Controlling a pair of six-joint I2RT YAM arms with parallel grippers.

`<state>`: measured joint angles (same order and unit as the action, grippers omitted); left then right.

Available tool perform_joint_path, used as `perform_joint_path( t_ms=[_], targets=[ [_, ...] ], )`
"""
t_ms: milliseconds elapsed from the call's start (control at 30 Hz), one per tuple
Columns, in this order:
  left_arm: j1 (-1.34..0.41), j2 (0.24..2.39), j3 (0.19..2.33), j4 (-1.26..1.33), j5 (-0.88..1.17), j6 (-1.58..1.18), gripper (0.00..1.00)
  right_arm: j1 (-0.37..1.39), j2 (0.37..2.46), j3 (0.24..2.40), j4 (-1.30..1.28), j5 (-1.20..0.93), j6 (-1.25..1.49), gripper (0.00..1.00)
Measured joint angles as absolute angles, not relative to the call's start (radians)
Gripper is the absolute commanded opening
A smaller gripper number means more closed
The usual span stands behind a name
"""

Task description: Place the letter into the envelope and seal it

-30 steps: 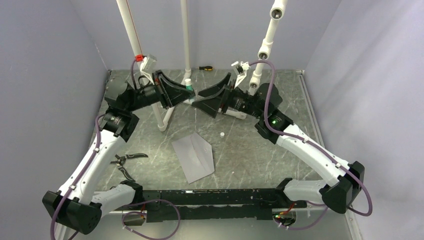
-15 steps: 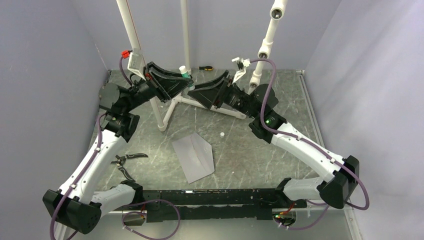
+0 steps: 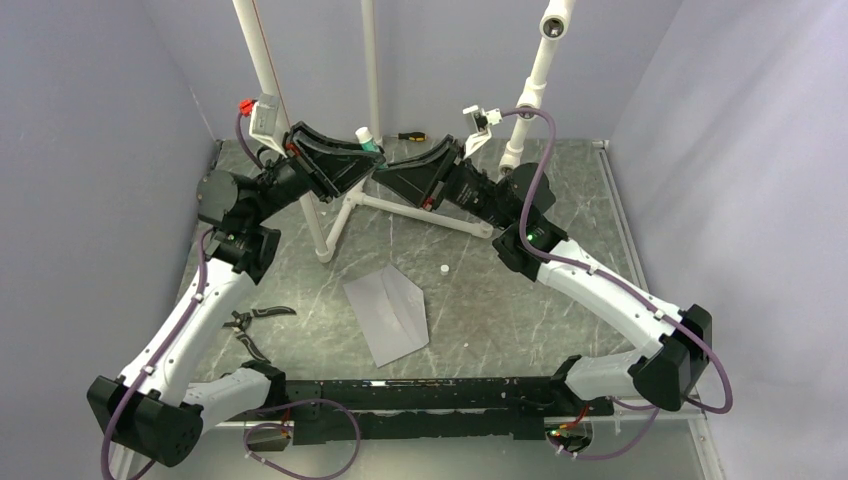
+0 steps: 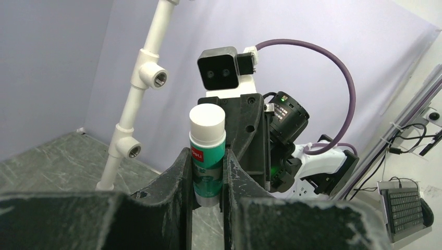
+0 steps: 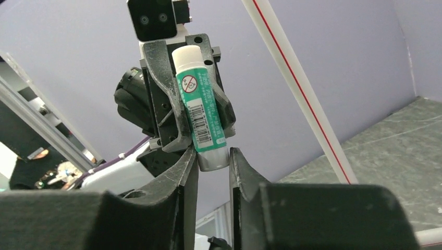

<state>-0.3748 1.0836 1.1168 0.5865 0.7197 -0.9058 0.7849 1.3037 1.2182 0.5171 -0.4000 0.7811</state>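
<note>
A green glue stick (image 4: 207,156) with a white cap stands upright in my left gripper (image 4: 207,179), which is shut on its lower body. Both arms are raised at the back of the table. My right gripper (image 5: 212,153) faces the left one, its jaws drawn in on either side of the glue stick's (image 5: 200,114) grey bottom end. From above, the two grippers (image 3: 365,160) (image 3: 387,172) meet tip to tip under the glue stick (image 3: 367,139). The pale grey envelope (image 3: 388,313) lies flat mid-table, well below both grippers. The letter does not show.
A white pipe frame (image 3: 330,225) stands under the raised grippers, with taller white poles (image 3: 262,60) behind. A small white cap (image 3: 443,269) lies right of the envelope. Black pliers (image 3: 255,322) lie by the left arm, and a screwdriver (image 3: 410,135) lies at the back wall.
Both arms rose and shifted toward the back wall with the glue stick. My right gripper's jaws narrowed from wide open onto the stick's bottom end.
</note>
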Motion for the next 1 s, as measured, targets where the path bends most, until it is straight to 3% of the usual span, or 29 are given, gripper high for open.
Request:
perform_joint_path(
  t_ms=[100,567,600,700,767,867,1000],
  targets=[
    [-0.375,1.084,1.117,0.590,0.709,-0.931,0.03,0.776,1.307,1.218,0.528,-0.412,0.806,0.01],
    [-0.395,1.115,1.113,0.682,0.699,-1.035,0.02,0.694,1.374,1.081,0.981,-0.490,1.351,0.00],
    [-0.395,1.117,1.110,0.696,0.699,-1.037,0.02,0.694,1.383,1.071,1.021,-0.474,1.397,0.03],
    [-0.395,1.119,1.099,0.713,0.699,-1.039,0.02,0.696,1.399,1.044,1.090,-0.439,1.472,0.49],
    [-0.394,1.122,1.097,0.705,0.698,-1.042,0.02,0.691,1.393,1.033,1.099,-0.403,1.462,0.64],
    [-0.385,1.100,1.098,0.665,0.663,-1.041,0.02,0.664,1.345,1.033,1.000,-0.374,1.301,0.69],
    [-0.384,1.056,1.105,0.577,0.603,-1.042,0.03,0.698,1.238,1.071,0.710,-0.358,0.928,0.67]
  ],
)
